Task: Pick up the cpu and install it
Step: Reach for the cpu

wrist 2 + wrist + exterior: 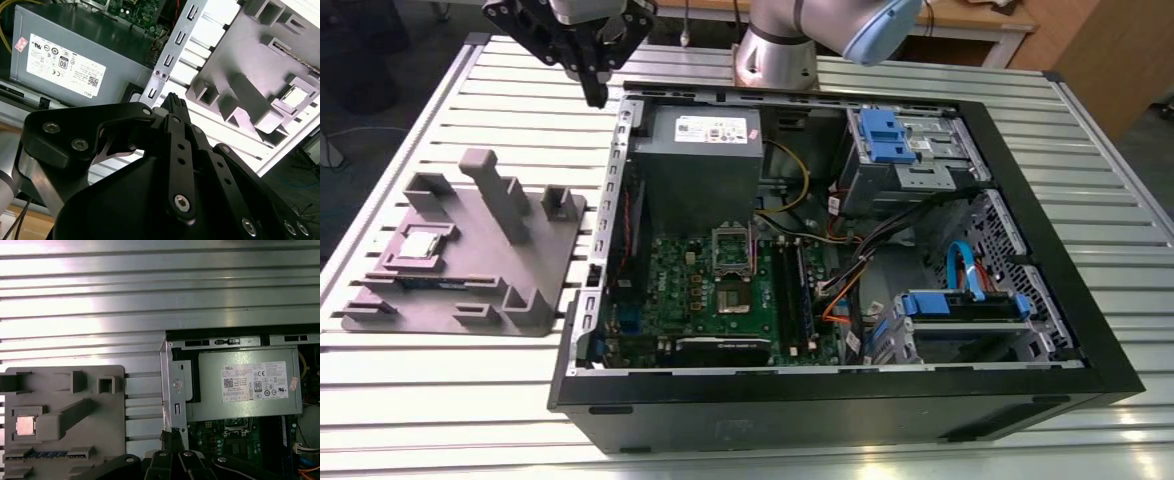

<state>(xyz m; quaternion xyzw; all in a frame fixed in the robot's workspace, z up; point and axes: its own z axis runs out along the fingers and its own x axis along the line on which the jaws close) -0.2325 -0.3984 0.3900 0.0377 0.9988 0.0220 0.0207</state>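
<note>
Hovers the end effector (596, 95) above the far corner of the computer case (854, 405) on the exterior view's left, fingers (174, 107) pressed together on nothing. Finds the cpu (424, 243) lying flat in a recess of the grey holder (520, 275) on the desk (440, 400), well apart, at the exterior view's left of the case.

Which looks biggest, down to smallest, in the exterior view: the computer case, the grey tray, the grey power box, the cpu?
1. computer case
2. grey tray
3. grey power box
4. cpu, the little chip sitting in the tray
</note>
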